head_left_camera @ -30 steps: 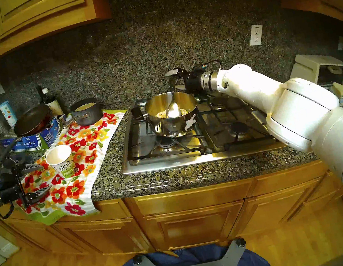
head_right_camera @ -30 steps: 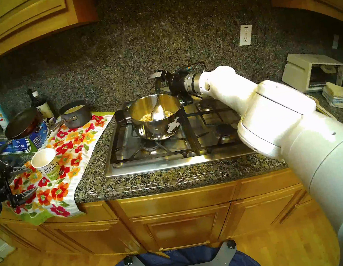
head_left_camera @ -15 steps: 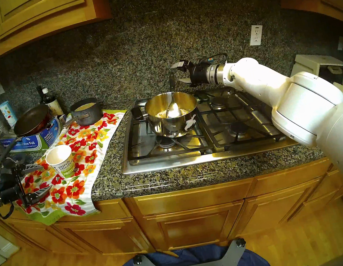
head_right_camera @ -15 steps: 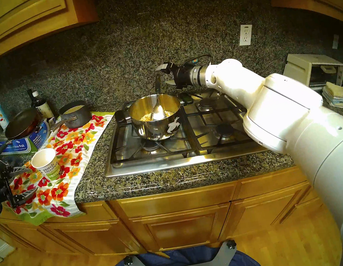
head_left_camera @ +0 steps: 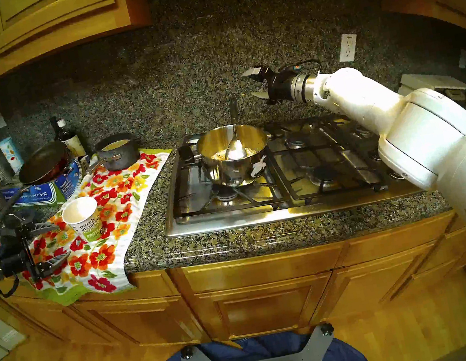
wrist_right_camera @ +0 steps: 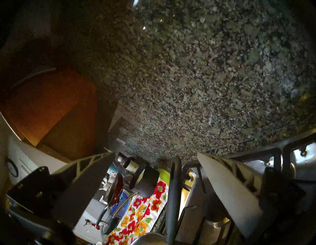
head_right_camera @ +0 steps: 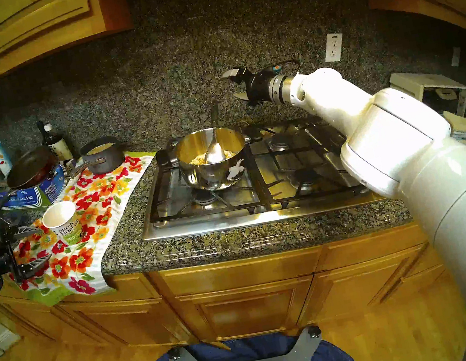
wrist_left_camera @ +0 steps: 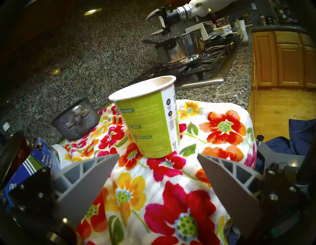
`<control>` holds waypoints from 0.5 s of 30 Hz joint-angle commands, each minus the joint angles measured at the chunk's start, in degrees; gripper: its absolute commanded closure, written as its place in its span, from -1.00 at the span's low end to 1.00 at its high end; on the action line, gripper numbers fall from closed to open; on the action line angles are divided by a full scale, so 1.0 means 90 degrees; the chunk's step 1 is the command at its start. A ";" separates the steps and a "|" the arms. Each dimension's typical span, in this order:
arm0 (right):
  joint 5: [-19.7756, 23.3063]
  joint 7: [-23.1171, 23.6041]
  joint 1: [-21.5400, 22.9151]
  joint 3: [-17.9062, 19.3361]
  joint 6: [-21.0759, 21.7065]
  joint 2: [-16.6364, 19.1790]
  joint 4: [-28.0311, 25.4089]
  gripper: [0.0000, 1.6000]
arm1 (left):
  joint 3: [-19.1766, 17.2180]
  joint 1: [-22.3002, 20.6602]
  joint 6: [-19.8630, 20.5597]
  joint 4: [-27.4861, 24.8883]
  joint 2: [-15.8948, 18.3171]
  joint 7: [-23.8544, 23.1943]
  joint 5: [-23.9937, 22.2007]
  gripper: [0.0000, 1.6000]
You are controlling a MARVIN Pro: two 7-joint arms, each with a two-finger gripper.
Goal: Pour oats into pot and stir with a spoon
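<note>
Head view, left eye
- Pot: shiny stainless-steel saucepan with black handle and torn white sticker scrap (head_left_camera: 233,156), on the far-left burner of the steel gas cooktop (head_left_camera: 273,187), set into the speckled granite surface (head_left_camera: 236,240).
- Oats: pale tan flakes (head_left_camera: 219,155), a loose layer on the pot's floor.
- Spoon: large silver spoon with oval bowl and slim dark handle (head_left_camera: 235,147); bowl resting on the oats, handle leaning on the far rim and sticking up.
- Right gripper (head_left_camera: 255,84): jaws spread wide, empty, in the air above and to the right of the spoon handle, clear of it.
- Left gripper (head_left_camera: 56,242): jaws spread wide, empty, at the near-left edge of the surface.
- Cup: white paper cup with green band, lettered "purely elizabeth" (head_left_camera: 85,218), upright on the flowered cloth (head_left_camera: 123,201), just right of the left gripper.
- Other pans: small dark grey pot (head_left_camera: 118,154) at the cloth's far end; black frying pan (head_left_camera: 42,162) atop a blue foil box (head_left_camera: 38,192).

Head view, right eye
- Same layout; right gripper (head_right_camera: 235,84) apart from the spoon (head_right_camera: 214,151).

Left wrist view
- Cup (wrist_left_camera: 150,118): beyond and between the two grey fingers (wrist_left_camera: 89,178), not touching either.
- Pot (wrist_left_camera: 184,46): at the top, just right of centre, on the cooktop.

Right wrist view
- Spoon handle (wrist_right_camera: 174,191): between the two fingers (wrist_right_camera: 227,188) in the picture, touching neither.
</note>
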 commanded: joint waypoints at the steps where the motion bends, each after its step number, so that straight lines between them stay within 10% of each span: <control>1: 0.0135 0.0258 0.0480 0.0172 -0.0100 0.0214 -0.0134 -1.00 | -0.0154 -0.0096 -0.0012 0.0007 0.0067 -0.0176 -0.0080 -1.00; 15: -0.0059 0.0545 0.0550 0.0054 -0.0482 0.0316 -0.0338 -1.00 | -0.0186 -0.0095 -0.0006 0.0015 0.0059 -0.0246 -0.0109 -1.00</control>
